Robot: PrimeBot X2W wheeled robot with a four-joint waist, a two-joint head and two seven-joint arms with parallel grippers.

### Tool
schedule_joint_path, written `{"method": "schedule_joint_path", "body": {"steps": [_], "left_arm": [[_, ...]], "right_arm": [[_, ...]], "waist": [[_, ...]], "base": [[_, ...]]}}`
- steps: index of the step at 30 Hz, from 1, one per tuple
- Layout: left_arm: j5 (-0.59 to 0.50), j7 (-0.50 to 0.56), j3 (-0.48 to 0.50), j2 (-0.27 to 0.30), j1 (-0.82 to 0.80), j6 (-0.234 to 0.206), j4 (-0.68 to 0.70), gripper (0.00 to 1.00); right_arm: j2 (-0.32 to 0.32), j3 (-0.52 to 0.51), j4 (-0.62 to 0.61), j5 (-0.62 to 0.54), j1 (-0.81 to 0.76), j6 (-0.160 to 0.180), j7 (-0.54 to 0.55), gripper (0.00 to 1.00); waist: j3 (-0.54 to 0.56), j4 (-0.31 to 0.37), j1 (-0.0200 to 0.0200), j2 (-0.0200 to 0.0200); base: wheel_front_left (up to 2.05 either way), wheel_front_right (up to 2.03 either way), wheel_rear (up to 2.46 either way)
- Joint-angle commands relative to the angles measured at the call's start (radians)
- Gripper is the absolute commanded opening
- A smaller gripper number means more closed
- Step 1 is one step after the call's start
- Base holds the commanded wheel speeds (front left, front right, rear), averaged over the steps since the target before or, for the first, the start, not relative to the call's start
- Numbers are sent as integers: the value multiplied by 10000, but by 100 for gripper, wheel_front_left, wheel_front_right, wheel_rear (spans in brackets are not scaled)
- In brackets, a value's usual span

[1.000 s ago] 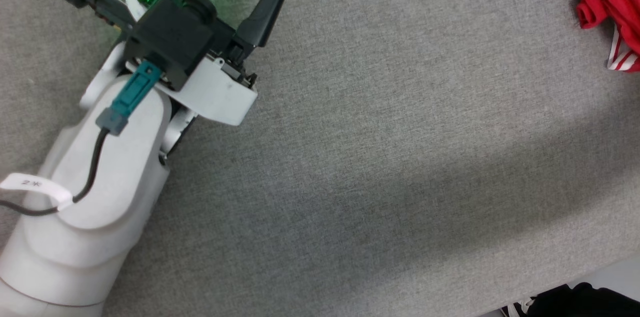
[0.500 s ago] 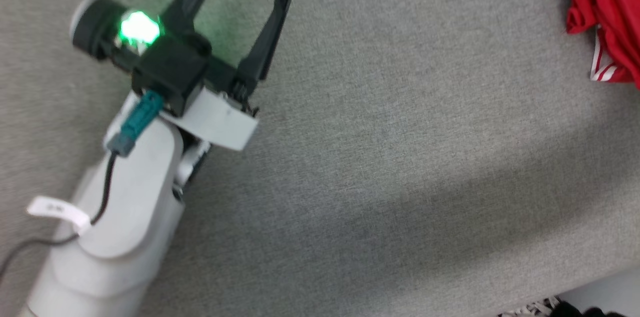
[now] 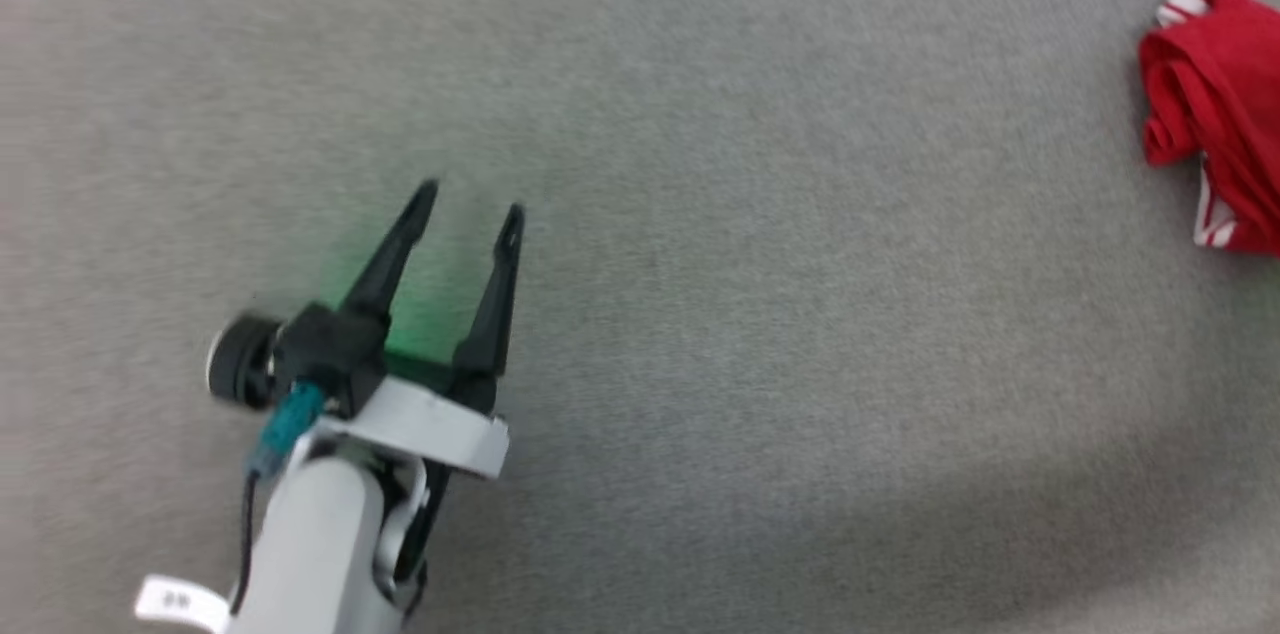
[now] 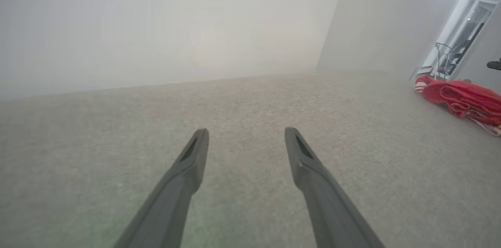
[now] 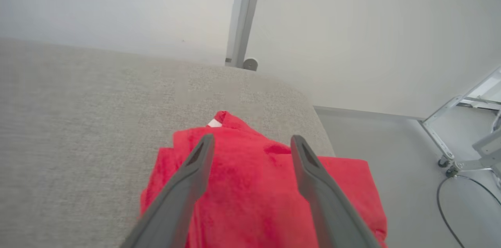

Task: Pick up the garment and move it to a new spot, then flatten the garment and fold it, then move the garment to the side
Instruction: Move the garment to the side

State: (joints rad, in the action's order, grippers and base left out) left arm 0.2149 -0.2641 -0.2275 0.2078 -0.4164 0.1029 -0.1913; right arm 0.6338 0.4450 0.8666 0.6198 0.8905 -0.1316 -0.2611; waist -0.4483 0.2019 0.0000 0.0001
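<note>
The red garment (image 3: 1215, 109) lies crumpled at the right edge of the grey fabric surface in the head view, with white striped trim showing. In the left wrist view the garment (image 4: 462, 99) lies far off to the right. My left gripper (image 3: 468, 199) (image 4: 245, 138) hangs open over bare grey fabric at the lower left, nothing between its fingers. My right gripper (image 5: 252, 142) is open just above the garment (image 5: 254, 189), its fingers spread over the red cloth; whether they touch it I cannot tell.
The grey fabric table (image 3: 760, 314) ends close behind the garment at its far right edge (image 5: 313, 103). Beyond it are a pale floor, a metal frame on wheels (image 5: 450, 138) and a post (image 5: 240, 17) against white walls.
The head camera has shifted, so the whole picture slid. The left gripper now sits lower in view with both fingers visible, and its fingers are still as wide open as before.
</note>
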Motion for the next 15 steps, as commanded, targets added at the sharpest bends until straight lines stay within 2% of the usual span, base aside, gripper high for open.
{"method": "schedule_joint_path", "body": {"steps": [1, 9, 15], "left_arm": [[-33, 6, 243, -211, 457, 54, -59, 100], [-149, 6, 1323, -935, 1977, 211, -159, 100], [-163, 6, 1788, -1136, 2906, 289, -48, 100]], "right_arm": [[-106, -316, -343, -172, -551, 20, -40, 100], [-986, -1248, -1828, -811, -2640, 20, -43, 100], [-1565, -1613, -2723, -1093, -4067, 20, -44, 100]], "waist": [[1184, -1134, 0, -1], [2405, -2031, 0, -1], [3353, -2462, 0, -1]], "base": [[0, 0, 0], [0, 0, 0], [0, 0, 0]]}}
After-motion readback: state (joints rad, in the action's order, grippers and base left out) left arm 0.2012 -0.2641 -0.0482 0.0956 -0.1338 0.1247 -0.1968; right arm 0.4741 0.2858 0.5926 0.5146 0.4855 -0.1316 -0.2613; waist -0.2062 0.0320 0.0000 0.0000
